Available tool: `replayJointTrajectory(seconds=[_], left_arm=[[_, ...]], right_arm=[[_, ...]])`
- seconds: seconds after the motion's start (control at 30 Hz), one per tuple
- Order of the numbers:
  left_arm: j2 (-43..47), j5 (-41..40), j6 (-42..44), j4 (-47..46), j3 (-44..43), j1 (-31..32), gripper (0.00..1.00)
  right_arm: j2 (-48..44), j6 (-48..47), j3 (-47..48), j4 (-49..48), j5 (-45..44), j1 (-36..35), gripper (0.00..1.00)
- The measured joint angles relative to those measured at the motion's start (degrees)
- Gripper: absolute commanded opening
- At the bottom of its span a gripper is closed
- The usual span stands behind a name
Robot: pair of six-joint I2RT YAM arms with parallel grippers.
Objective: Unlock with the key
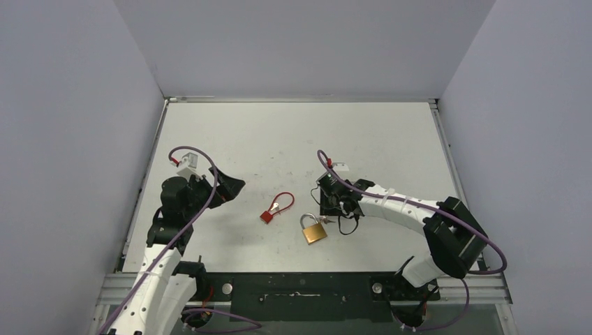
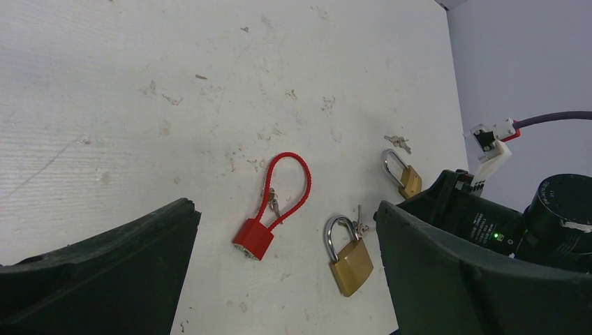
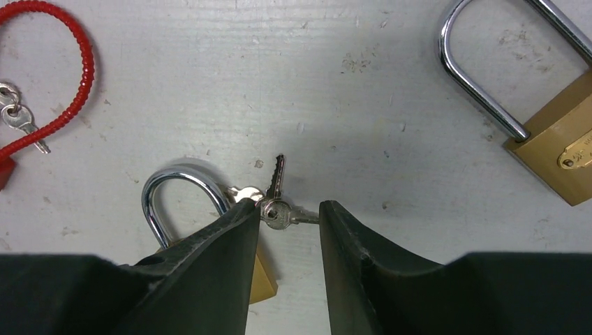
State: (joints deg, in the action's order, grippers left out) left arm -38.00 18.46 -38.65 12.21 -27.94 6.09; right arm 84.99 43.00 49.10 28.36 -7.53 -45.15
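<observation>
My left arm is folded up over the left side of the desk, and my left gripper hangs above the surface, angled toward the middle, with its jaws spread wide and nothing between them. Just right of it lies the red cable lock, flat on the desk, with small keys hanging on its loop. Next comes the brass padlock, flat too, shackle closed. The key bunch sits right at that shackle, touching it, one key pointing away from me. My right gripper is down over the bunch with its jaws narrow. The left finger lies over the padlock's body and meets the key ring, and the right finger is at the key's far tip. I'm not pinching it. My right arm reaches in low from the right, wrist tipped down. Further right lies a second brass padlock, apart from the keys.
</observation>
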Motion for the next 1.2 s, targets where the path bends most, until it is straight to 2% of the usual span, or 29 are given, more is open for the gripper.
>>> replayJointTrajectory(seconds=[0.17,0.3,0.43,0.7,1.1,1.2], left_arm=[[-0.26,-0.04,-0.09,-0.02,0.04,0.0,0.97],[-0.44,-0.2,-0.15,-0.02,0.28,0.0,0.97],[-0.5,-0.22,-0.17,-0.02,0.39,0.0,0.97],[-1.22,-0.2,-0.13,-0.02,0.39,0.0,0.97],[-2.01,-0.22,-0.13,-0.02,0.39,0.0,0.97],[-2.4,-0.24,-0.13,-0.02,0.39,0.0,0.97]], right_arm=[[2.38,0.42,0.96,0.0,0.22,-0.02,0.4],[2.78,-0.46,1.01,0.07,1.31,-0.02,0.35],[4.04,-5.38,2.43,1.27,3.76,-0.33,0.31],[6.03,-14.82,4.63,3.23,7.39,-0.35,0.33],[9.44,-21.29,5.27,2.97,8.96,-0.96,0.32],[9.77,-22.93,5.33,1.77,8.87,-1.07,0.27]])
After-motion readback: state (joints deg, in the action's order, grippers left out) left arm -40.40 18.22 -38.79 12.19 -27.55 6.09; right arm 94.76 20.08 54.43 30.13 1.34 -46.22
